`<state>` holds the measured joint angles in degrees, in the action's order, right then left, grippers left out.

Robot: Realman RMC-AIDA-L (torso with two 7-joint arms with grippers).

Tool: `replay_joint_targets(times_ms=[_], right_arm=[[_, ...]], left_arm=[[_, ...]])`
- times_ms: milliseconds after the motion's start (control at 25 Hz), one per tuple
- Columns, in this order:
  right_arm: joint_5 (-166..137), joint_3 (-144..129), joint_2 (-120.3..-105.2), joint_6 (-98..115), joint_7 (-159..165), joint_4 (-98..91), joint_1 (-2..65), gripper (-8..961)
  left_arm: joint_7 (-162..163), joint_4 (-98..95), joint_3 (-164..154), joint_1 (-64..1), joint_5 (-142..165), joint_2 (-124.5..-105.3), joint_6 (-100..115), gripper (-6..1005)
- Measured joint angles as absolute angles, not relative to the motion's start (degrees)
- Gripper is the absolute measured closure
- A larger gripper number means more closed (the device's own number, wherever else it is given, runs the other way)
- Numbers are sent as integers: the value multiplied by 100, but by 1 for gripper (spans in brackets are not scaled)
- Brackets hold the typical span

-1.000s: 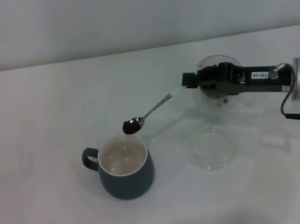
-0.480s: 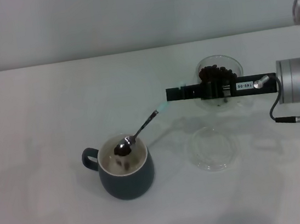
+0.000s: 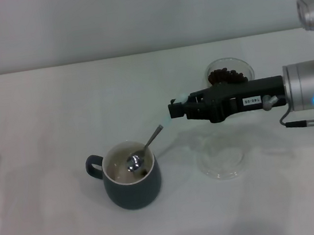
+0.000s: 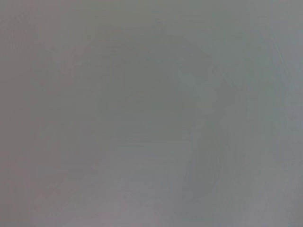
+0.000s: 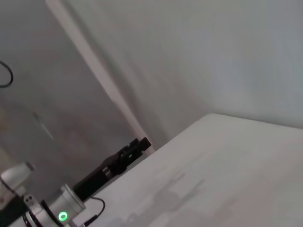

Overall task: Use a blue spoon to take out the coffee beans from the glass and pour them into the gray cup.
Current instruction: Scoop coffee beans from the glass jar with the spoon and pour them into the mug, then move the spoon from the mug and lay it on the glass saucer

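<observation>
My right gripper [image 3: 180, 106] holds one spoon [image 3: 143, 147], its bowl down inside one cup [image 3: 131, 175]. Behind my arm, one glass [image 3: 229, 74] of beans [image 3: 228, 75] is half hidden.

1. The white bench [image 3: 55, 223] is carrying three things.
2. The gray cup [image 3: 132, 183] is sitting near the front.
3. A clear saucer [image 3: 222, 155] is lying beside it — the glass [image 3: 229, 73] is standing farther back.
</observation>
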<state>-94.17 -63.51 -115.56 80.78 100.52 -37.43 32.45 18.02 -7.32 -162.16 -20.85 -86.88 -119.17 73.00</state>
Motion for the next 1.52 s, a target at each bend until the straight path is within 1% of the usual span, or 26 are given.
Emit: replay_joint_targets(times_ms=[120, 280, 440, 520, 720, 880, 920, 1040, 1280, 1520], right_arm=[[-9316, -6355, -11552, 8171, 9977, -3848, 3144, 742], [-8918, -6177, -11498, 8391, 9944, -3912, 2920, 741], [-8740, -5407, -11459, 9038, 9877, -3915, 2682, 740], [-8741, -4943, -11405, 9427, 9843, -3885, 2575, 740], [-8753, -4192, -11158, 9559, 9868, -3716, 2285, 738], [-8791, -3889, -10861, 9401, 9871, -3243, 2212, 737], [-8794, -3885, -10806, 9351, 9876, -3133, 2206, 737], [-8804, -3885, -10694, 9149, 9883, -2876, 2183, 736], [-8980, -3903, -10672, 8763, 9870, -2747, 2153, 734], [-9270, -3944, -10711, 8531, 9909, -2743, 2192, 732]], left_arm=[[1801, -729, -16210, -2101, -8686, -11918, 7290, 211], [1801, -729, -16211, -2149, -8655, -11909, 7227, 211], [1801, -729, -16215, -2211, -8574, -11914, 7157, 211], [1801, -729, -16217, -2250, -8545, -11915, 7135, 212], [1801, -729, -16217, -2313, -8525, -11913, 7088, 212], [1801, -729, -16216, -2318, -8525, -11918, 7078, 211], [1801, -729, -16216, -2318, -8525, -11918, 7076, 211], [1802, -729, -16215, -2326, -8527, -11918, 7072, 210], [1811, -733, -16215, -2379, -8530, -11920, 7036, 211], [1820, -766, -16216, -2361, -8525, -11926, 7065, 211]])
